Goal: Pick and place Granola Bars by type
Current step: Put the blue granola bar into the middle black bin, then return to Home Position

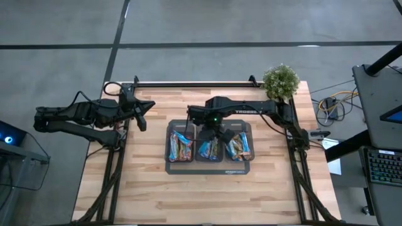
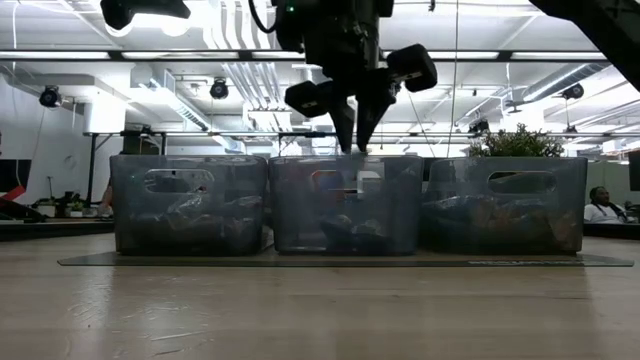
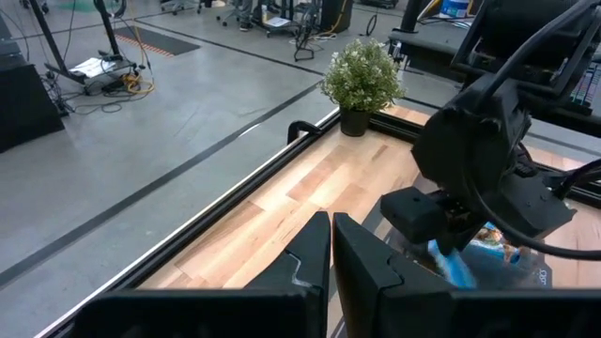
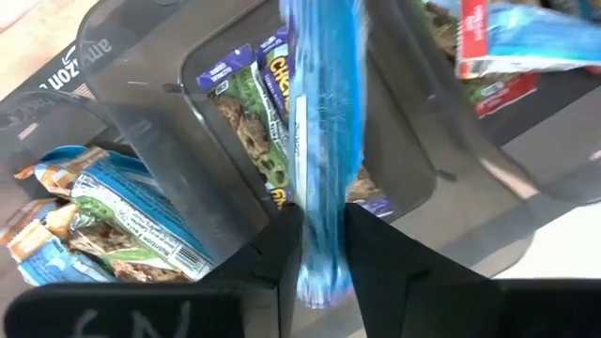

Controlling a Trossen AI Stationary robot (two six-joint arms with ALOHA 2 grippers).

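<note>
Three clear grey bins stand side by side on a dark tray point(image 1: 210, 168) at the table's middle, holding the granola bars: light blue ones point(image 4: 103, 225) in one, dark blue ones point(image 4: 254, 122) in the middle bin point(image 1: 209, 149), and more point(image 1: 239, 145) in the third. My right gripper point(image 1: 213, 133) point(image 2: 355, 140) points down over the middle bin, opening, having just let go of a blue bar point(image 4: 324, 113) point(image 3: 454, 263). My left gripper point(image 1: 143, 119) point(image 3: 331, 225) waits shut and empty near the table's far left. My right gripper has let the blue bar go from between its two fingers point(image 4: 277, 249), coming from above and pointing down. The bar drops free below the fingers, over the dark blue bars in the middle bin. Whether its lower end touches them I cannot tell.
A small potted plant point(image 1: 280, 81) stands at the table's far right corner. Bare wooden table top point(image 1: 207, 201) lies in front of the tray and to either side of it. A desk with a keyboard point(image 1: 383, 166) stands beyond the right edge.
</note>
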